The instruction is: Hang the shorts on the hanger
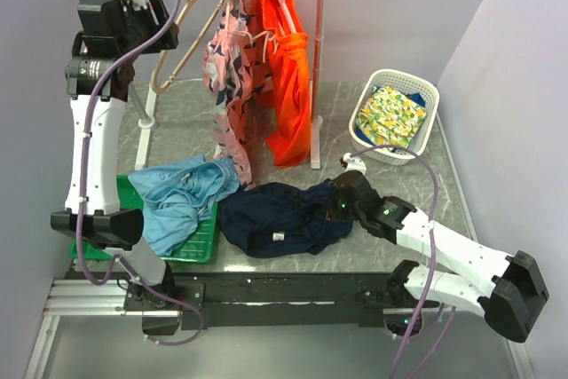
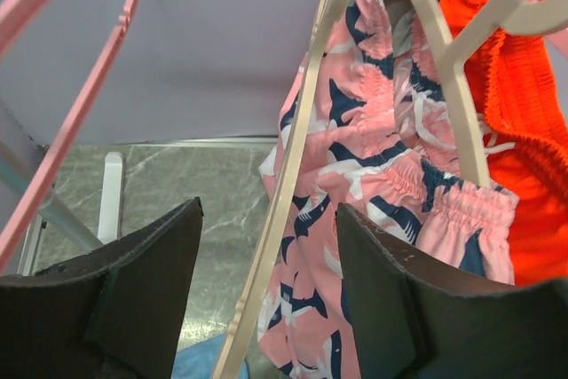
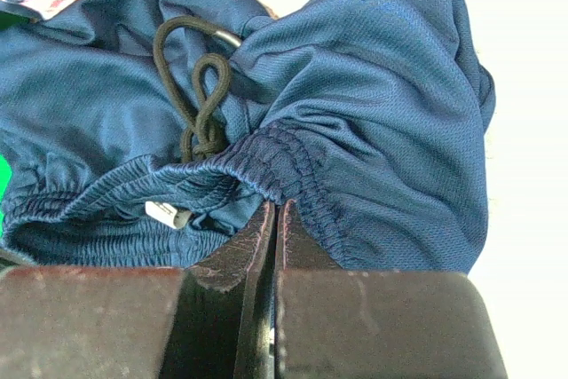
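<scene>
The dark navy shorts (image 1: 282, 219) lie crumpled on the table at front centre. My right gripper (image 1: 342, 202) is low at their right edge. In the right wrist view it (image 3: 277, 209) is shut on the elastic waistband of the shorts (image 3: 373, 104), next to the black drawstring (image 3: 200, 86). The tan hanger (image 1: 174, 61) hangs from the rack's rail at the back left. My left gripper (image 1: 164, 22) is raised to it. In the left wrist view it (image 2: 268, 210) is open, with one thin arm of the hanger (image 2: 282, 219) passing between the fingers, not clamped.
Pink patterned shorts (image 1: 231, 86) and orange shorts (image 1: 288, 86) hang on the white rack (image 1: 317, 86), close right of the hanger. A pink hanger (image 2: 84, 95) hangs to the left. Light blue shorts (image 1: 182, 193) lie over a green tray (image 1: 200, 246). A white basket (image 1: 428, 93) stands back right.
</scene>
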`<action>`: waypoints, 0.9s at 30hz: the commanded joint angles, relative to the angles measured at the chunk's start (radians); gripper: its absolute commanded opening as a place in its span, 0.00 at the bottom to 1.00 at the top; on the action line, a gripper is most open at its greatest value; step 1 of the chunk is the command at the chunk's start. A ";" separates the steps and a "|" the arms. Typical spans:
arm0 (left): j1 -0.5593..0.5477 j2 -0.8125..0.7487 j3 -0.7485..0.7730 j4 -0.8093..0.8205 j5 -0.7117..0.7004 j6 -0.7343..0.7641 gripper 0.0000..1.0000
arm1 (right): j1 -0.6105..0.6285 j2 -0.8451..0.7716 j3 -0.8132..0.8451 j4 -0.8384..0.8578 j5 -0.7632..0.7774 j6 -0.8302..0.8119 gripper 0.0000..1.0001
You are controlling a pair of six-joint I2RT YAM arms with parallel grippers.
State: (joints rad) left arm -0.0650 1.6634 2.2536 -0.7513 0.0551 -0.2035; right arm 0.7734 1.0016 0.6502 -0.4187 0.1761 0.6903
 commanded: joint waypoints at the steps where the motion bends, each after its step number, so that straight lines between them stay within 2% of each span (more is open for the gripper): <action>1: -0.002 -0.004 -0.040 0.052 0.005 0.033 0.65 | 0.000 -0.034 0.002 0.017 -0.010 0.009 0.00; 3: -0.002 -0.008 -0.087 0.085 -0.012 0.045 0.62 | 0.000 -0.046 0.003 0.011 -0.004 0.008 0.00; 9: -0.015 -0.004 -0.095 0.096 -0.008 0.053 0.52 | 0.000 -0.069 0.003 -0.008 0.005 0.009 0.00; 12: -0.042 -0.005 -0.103 0.093 -0.052 0.070 0.47 | 0.000 -0.073 -0.003 -0.006 0.003 0.015 0.00; 13: -0.050 -0.005 -0.104 0.093 -0.052 0.072 0.39 | 0.001 -0.075 -0.007 -0.002 -0.001 0.015 0.00; 15: -0.058 -0.008 -0.109 0.099 -0.054 0.072 0.36 | 0.001 -0.080 -0.011 0.000 0.000 0.018 0.00; 16: -0.065 -0.005 -0.111 0.096 -0.052 0.073 0.30 | 0.001 -0.081 -0.012 0.000 0.002 0.018 0.00; 18: -0.076 -0.001 -0.103 0.093 -0.093 0.081 0.30 | 0.001 -0.081 -0.011 -0.003 0.002 0.017 0.00; 19: -0.088 0.002 -0.098 0.092 -0.107 0.082 0.25 | 0.001 -0.083 -0.009 -0.008 0.003 0.015 0.00; 21: -0.096 0.009 -0.095 0.090 -0.132 0.088 0.26 | 0.003 -0.089 -0.007 -0.011 0.005 0.014 0.00; 24: -0.108 0.019 -0.088 0.086 -0.143 0.092 0.35 | 0.001 -0.095 -0.007 -0.014 0.006 0.012 0.00; 27: -0.117 0.027 -0.085 0.087 -0.159 0.090 0.32 | 0.001 -0.095 -0.007 -0.014 0.008 0.014 0.00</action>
State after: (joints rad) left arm -0.1711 1.6756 2.1468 -0.6971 -0.0593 -0.1310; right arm 0.7734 0.9279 0.6453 -0.4419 0.1719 0.6983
